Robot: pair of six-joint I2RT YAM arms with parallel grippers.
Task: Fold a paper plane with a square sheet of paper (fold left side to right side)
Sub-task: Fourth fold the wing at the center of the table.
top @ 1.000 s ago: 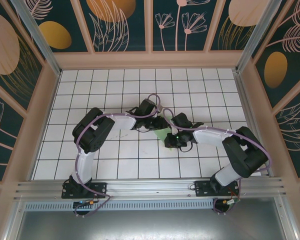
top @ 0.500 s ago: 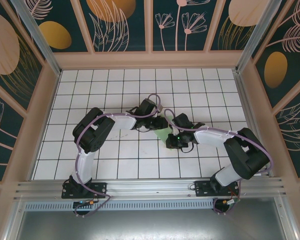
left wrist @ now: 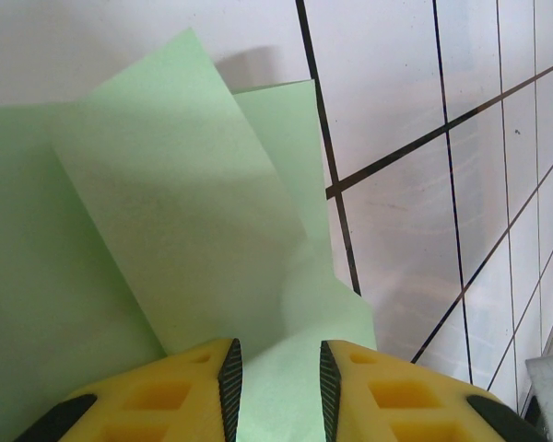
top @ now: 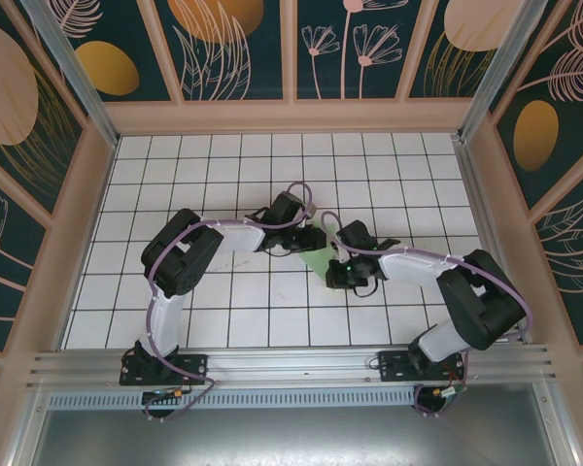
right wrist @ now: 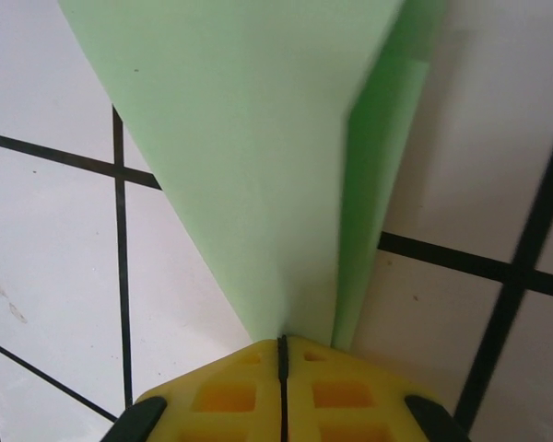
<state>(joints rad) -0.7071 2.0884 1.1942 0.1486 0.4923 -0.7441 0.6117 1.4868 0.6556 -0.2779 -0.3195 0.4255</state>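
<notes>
White gridded table (top: 175,146), mint paper (top: 316,260) — floral walls (top: 233,49)

A robot test cell, lab-style: left arm (top: 180,254) and right arm (top: 471,296) bolted to an aluminium rail (top: 291,364) at the edge of a white gridded bench (top: 204,165), boxed in by walls (top: 233,49) printed with leaves and flowers.

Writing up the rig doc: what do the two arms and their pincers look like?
The left arm and right arm match: black joint housings, pale white link covers, and a lilac cable running outside along each. A green light glows at the right wrist. The left pincer and right pincer have yellow fingers with hollow cut-outs and black edging.
</notes>
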